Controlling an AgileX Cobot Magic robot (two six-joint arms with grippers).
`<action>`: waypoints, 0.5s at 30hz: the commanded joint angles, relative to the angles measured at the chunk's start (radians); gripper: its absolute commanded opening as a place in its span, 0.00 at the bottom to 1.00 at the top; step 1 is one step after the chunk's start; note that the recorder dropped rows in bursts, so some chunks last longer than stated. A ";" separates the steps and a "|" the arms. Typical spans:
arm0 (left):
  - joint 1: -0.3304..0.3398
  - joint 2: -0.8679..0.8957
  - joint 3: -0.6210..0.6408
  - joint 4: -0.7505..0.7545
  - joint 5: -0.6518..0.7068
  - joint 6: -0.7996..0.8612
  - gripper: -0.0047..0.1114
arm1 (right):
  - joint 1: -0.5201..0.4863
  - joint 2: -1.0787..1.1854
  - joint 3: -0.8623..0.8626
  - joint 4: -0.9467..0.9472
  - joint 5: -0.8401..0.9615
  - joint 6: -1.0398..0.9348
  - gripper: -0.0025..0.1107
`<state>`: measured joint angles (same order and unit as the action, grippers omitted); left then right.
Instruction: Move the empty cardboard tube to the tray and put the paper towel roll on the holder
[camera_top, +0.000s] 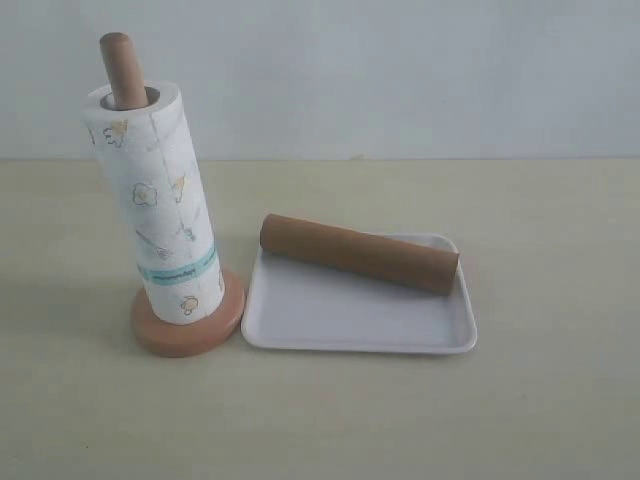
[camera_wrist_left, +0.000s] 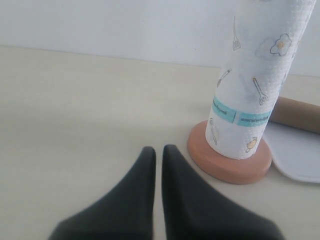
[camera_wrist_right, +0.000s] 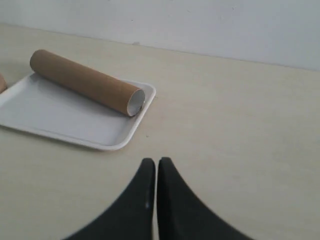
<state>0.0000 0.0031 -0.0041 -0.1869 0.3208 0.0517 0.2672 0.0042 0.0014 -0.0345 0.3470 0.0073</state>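
Left gripper (camera_wrist_left: 156, 152) and right gripper (camera_wrist_right: 153, 164) both with black fingers pressed together, nothing between them.

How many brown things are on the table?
2. A long brown cardboard tube lies across the flat white tray. A light-brown wooden holder stands beside the tray, with the printed white paper towel roll over its pole. None seems hidden.
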 joint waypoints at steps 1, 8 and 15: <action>-0.001 -0.003 0.004 -0.007 -0.007 -0.007 0.08 | -0.094 -0.004 -0.001 0.002 0.001 0.047 0.03; -0.001 -0.003 0.004 -0.007 -0.007 -0.007 0.08 | -0.138 -0.004 -0.001 0.005 0.001 0.054 0.03; -0.001 -0.003 0.004 -0.007 -0.007 -0.007 0.08 | -0.138 -0.004 -0.001 0.005 0.001 0.057 0.03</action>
<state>0.0000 0.0031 -0.0041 -0.1869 0.3208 0.0517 0.1341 0.0042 0.0014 -0.0279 0.3531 0.0617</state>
